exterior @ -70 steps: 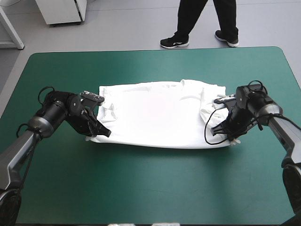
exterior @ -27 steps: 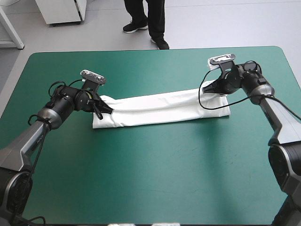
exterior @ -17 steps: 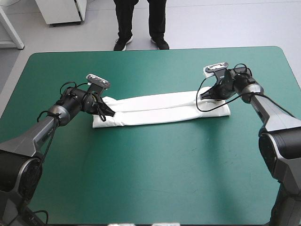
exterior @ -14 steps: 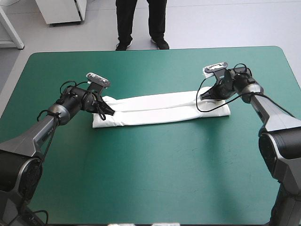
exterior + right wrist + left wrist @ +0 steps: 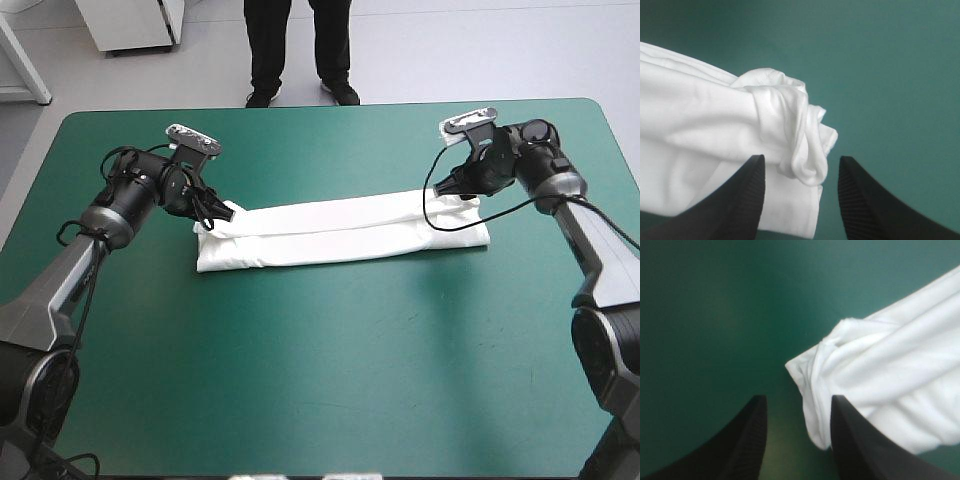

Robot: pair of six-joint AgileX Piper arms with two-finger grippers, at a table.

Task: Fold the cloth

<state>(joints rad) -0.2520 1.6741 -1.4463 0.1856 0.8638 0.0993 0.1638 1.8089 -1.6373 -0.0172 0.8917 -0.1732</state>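
Observation:
The white T-shirt (image 5: 340, 232) lies folded into a long narrow band across the middle of the teal-green table. My left gripper (image 5: 218, 214) hovers at the band's left end, open, with the bunched corner of the T-shirt (image 5: 880, 385) just ahead of its fingers (image 5: 747, 440) and nothing held between them. My right gripper (image 5: 452, 190) is at the band's right end, also open. The crumpled right end of the T-shirt (image 5: 790, 135) sits in front of the gap of the right gripper (image 5: 800, 200), loose.
Bare teal-green cover (image 5: 330, 370) stretches from the band to the near edge, and more lies beyond it toward the far edge (image 5: 330, 110).
Earlier the T-shirt lay spread wide; it was folded over into a narrow band. Since just before, both grippers have let go and risen above the band's ends.

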